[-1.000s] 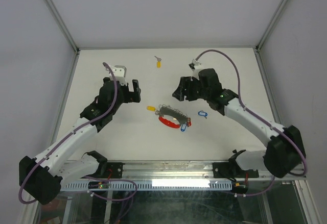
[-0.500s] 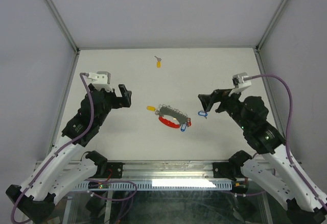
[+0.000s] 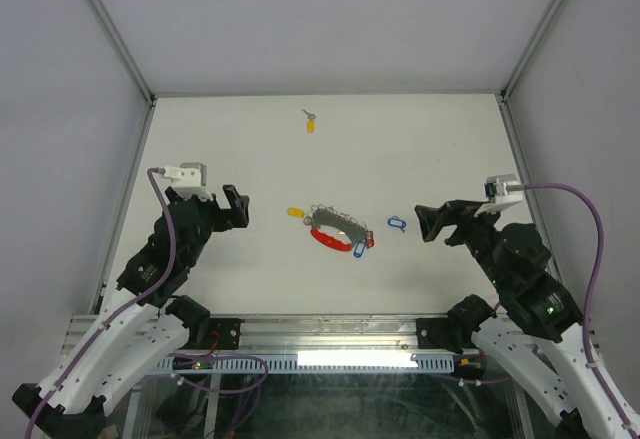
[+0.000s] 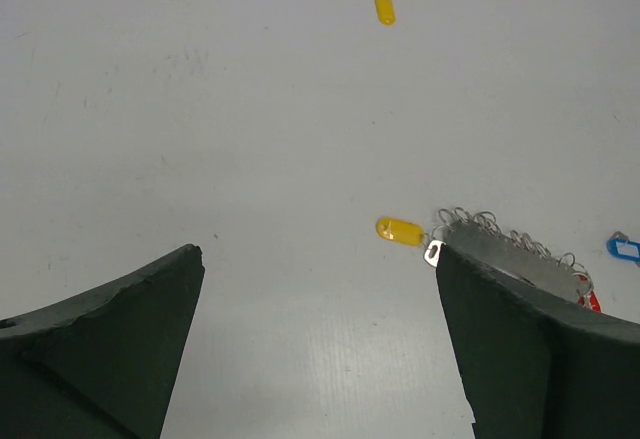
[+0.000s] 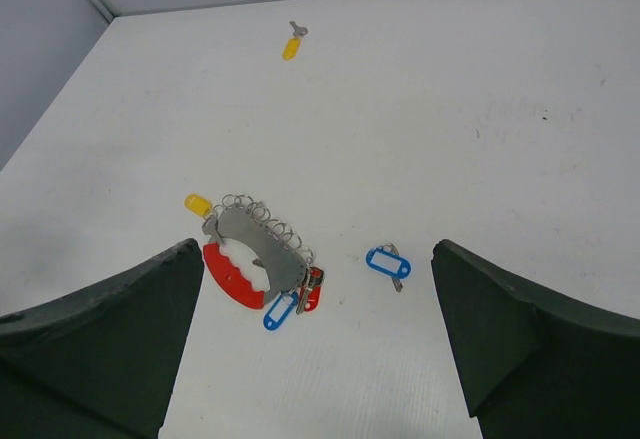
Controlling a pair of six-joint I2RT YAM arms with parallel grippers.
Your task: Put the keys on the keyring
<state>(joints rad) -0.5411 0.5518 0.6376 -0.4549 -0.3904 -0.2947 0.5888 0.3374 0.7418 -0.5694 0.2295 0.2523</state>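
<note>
Top view, both wrist views. The keyring (image 3: 338, 231) lies flat near the middle of the white surface (image 3: 220, 134). Its long axis runs from 10 o'clock to 4 o'clock in the top view. A row of thin wire rings lines the 1 o'clock edge of its grey plate, and the curved red strip (image 5: 232, 277) bows out toward 7 o'clock.

A yellow tag (image 3: 296, 213) sits at the 10 o'clock end, touching the outermost ring. A blue tag (image 5: 279, 311) and a red tag (image 5: 308, 299) hang together at the 4 o'clock end.

Two keys lie loose. The blue-tagged key (image 3: 397, 224) rests at 3 o'clock of the keyring, near its lower end but apart from it. The yellow-tagged key (image 3: 310, 122) lies well apart at 12 o'clock, its axis about 11 to 5 o'clock with the silver blade toward 11.

The left end effector (image 3: 236, 209) hangs at 9 o'clock of the keyring with its fingers (image 4: 120, 344) spread wide and nothing between them. The right end effector (image 3: 436, 227) hangs at 3 o'clock, beyond the blue-tagged key, likewise spread wide and holding nothing.
</note>
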